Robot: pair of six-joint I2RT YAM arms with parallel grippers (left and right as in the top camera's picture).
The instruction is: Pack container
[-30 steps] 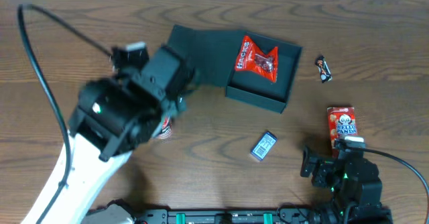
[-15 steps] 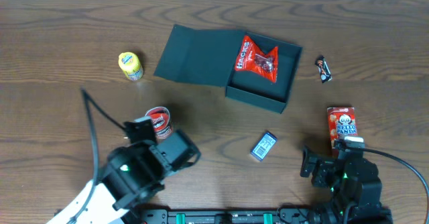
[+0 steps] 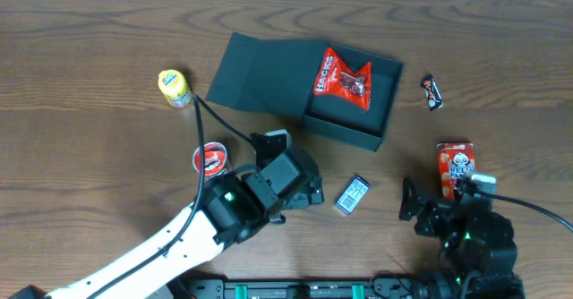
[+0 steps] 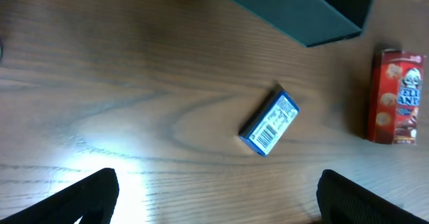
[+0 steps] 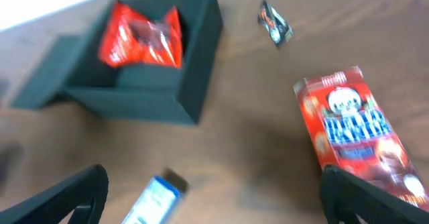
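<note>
Both pairs of my fingers are spread wide and hold nothing: the left fingers (image 4: 214,207) hang over bare bench with a small blue packet (image 4: 269,123) just ahead of them, and the right fingers (image 5: 214,204) hover low, looking toward the container (image 3: 345,131).

The container sits on the bench ahead of me, its flap lid thrown open flat on its left side. A red snack bag (image 3: 343,78) already lies inside. The blue packet is just off its near corner. A red biscuit box (image 3: 457,166) lies off its right side, nearer me, and a small dark sweet (image 3: 432,92) is close beside its right wall. A yellow jar (image 3: 174,87) stands beyond the lid's free edge, and a red-and-white can (image 3: 210,159) sits nearer me than the lid.

I judge the container light: thin matte cardboard, stiff enough to keep its shape but easy to dent at the walls, and not slippery under my pads. Being so light, it would likely slide if I nudge it while dropping things in. To steady it I would pinch one upright wall at the rim, near a corner where the card is strongest. To shut it I would take the lid by its free edge and fold it over the hinge gently, not squeeze the flat panel.
</note>
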